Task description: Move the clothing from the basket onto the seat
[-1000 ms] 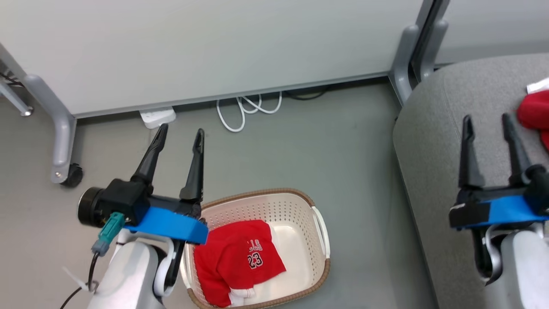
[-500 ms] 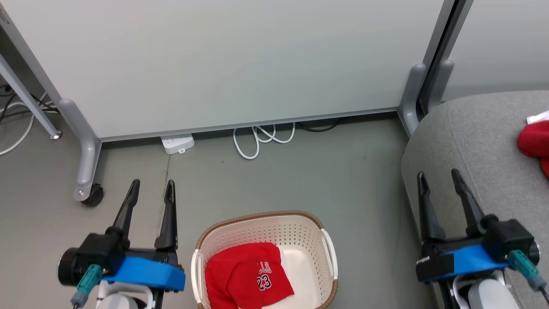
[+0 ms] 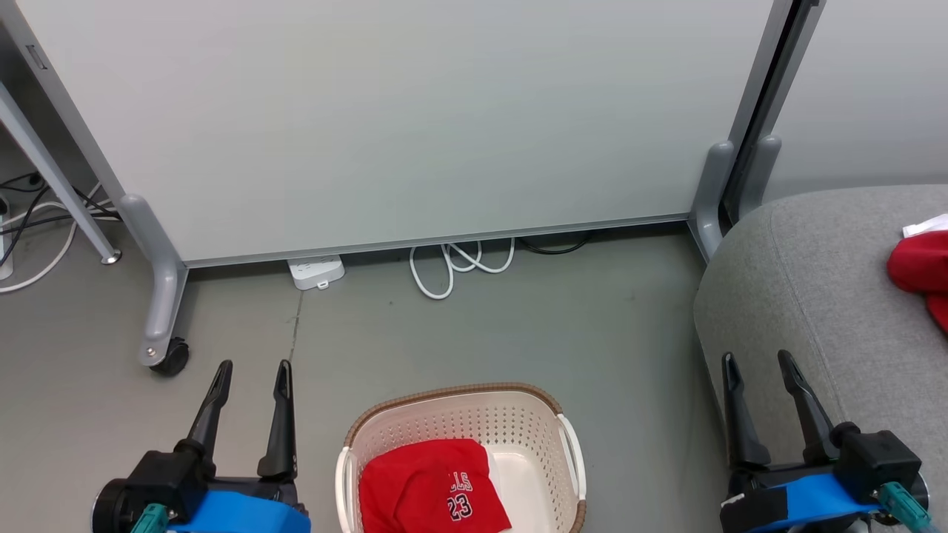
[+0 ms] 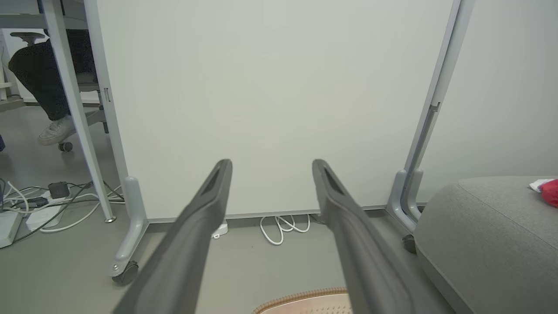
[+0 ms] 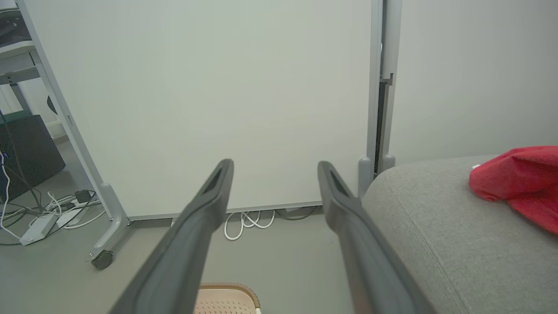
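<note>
Two pincers show in the head view, and both are spread wide with nothing between the fingers. We've got the left pincer (image 3: pixel 252 368) low on the left over the grey floor (image 3: pixel 518 333), just beside the basket (image 3: pixel 452 391) and apart from it. The right pincer (image 3: pixel 756 360) sits low on the right, at the rounded left edge of the seat (image 3: pixel 815 296) (we can't tell from here if it's touching the fabric or just above it).

One numbered red garment (image 3: pixel 433 485) lies crumpled in the left part of the basket, white 23 facing up, with bare cream bottom showing to its right. A second red garment (image 3: pixel 918 266) is lying on the seat, way over at the right edge of the view and well apart from the right pincer, with a bit of white poking out at its top.

Behind all that we see the pale panel (image 3: pixel 407 111) on grey legs, one caster (image 3: pixel 172 359) on the floor, plus a white power strip (image 3: pixel 317 272) and a looped white cable (image 3: pixel 459 263) under its lower edge. Over in the left wrist view, a person's foot (image 4: pixel 54 131) in a pale shoe shows past the panel's leg, upper left.
</note>
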